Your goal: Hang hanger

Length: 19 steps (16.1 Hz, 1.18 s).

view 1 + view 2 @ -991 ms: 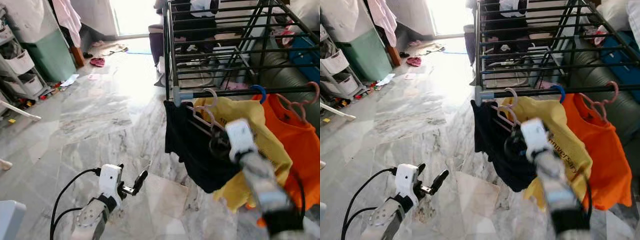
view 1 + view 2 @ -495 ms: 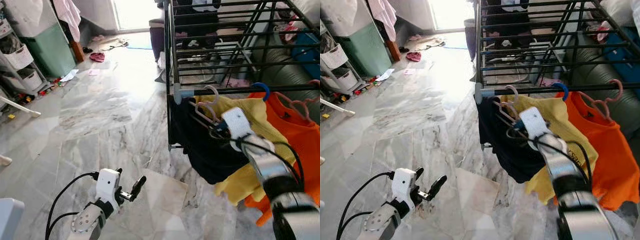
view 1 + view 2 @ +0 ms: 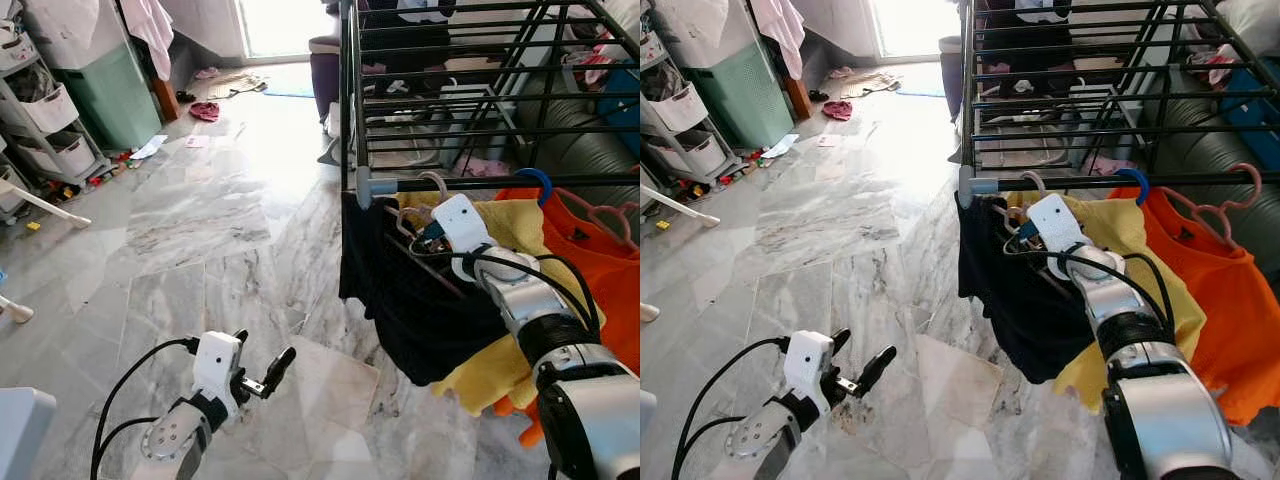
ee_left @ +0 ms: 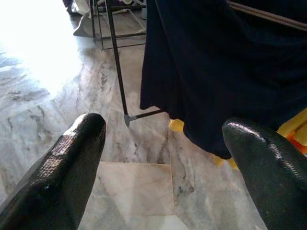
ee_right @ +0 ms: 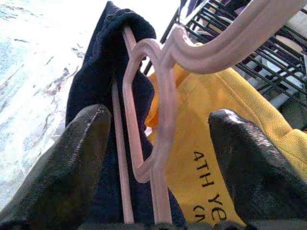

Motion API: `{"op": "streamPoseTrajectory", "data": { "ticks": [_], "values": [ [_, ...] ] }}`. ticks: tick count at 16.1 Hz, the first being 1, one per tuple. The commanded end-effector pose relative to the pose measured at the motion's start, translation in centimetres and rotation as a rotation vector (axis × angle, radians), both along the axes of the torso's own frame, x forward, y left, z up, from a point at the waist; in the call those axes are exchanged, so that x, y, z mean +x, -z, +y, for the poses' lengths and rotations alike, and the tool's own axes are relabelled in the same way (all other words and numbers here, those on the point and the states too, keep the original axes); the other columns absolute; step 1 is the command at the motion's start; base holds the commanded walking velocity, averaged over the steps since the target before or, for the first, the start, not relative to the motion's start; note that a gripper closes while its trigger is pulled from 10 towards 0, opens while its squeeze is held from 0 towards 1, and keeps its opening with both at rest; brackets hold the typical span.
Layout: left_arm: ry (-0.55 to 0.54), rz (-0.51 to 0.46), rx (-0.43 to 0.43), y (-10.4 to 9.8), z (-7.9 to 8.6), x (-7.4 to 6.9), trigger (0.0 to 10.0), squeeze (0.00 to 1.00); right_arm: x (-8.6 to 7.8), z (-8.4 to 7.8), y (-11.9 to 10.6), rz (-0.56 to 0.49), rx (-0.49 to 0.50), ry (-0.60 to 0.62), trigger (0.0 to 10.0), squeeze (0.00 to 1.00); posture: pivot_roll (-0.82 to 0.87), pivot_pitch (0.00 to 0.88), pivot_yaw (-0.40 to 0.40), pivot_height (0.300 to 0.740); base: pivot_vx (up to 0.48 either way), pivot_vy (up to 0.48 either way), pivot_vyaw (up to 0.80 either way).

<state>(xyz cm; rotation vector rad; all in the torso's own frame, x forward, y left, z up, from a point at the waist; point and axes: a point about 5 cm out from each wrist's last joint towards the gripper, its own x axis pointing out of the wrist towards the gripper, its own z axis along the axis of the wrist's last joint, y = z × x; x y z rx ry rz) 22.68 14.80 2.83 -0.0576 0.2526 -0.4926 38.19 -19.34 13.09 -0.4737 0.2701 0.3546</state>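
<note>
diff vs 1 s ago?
The right gripper has moved level toward the rack rail, carrying the pink hanger with the dark shirt; its fingers sit apart around the hanger. The left gripper stays low and open. Yellow shirt and orange shirt unchanged.

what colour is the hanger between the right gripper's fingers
Pale pink. The hanger shows best in the right wrist view, against the dark navy garment.
</note>
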Motion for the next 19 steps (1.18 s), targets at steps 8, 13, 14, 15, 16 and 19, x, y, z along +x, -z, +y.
{"op": "streamPoseTrajectory", "data": {
  "ticks": [8,13,14,15,16,19],
  "values": [
    [0.029,0.008,0.032,0.3,-0.2,0.3,10.0,0.00,0.5,-0.8,-1.1,0.057,0.105,-0.011,0.0,0.00,-0.11,0.023,0.077,0.740,0.000,0.000,0.00],
    [0.048,0.016,0.057,0.7,-0.3,0.4,10.0,0.00,0.3,-1.2,-1.2,0.101,0.223,-0.010,0.0,0.00,-0.11,0.024,0.083,0.740,0.000,0.000,0.00],
    [0.048,0.017,0.059,0.7,-0.3,0.4,10.0,0.00,0.3,-1.2,-1.1,0.104,0.219,-0.015,0.0,0.00,-0.11,0.024,0.083,0.740,0.000,0.000,0.00],
    [0.055,0.018,0.066,0.8,-0.2,0.4,10.0,0.00,0.2,-1.3,-1.1,0.123,0.239,-0.034,0.0,0.00,-0.11,0.022,0.087,0.740,0.000,0.000,0.00],
    [0.057,0.018,0.068,0.8,-0.2,0.4,10.0,0.00,0.1,-1.3,-1.0,0.128,0.245,-0.039,0.0,0.00,-0.11,0.022,0.088,0.740,0.000,0.000,0.00],
    [0.065,0.019,0.076,0.9,-0.2,0.4,10.0,0.00,-0.1,-1.4,-0.8,0.148,0.268,-0.048,0.0,0.00,-0.11,0.019,0.095,0.740,0.000,0.000,0.00]
  ]
}}
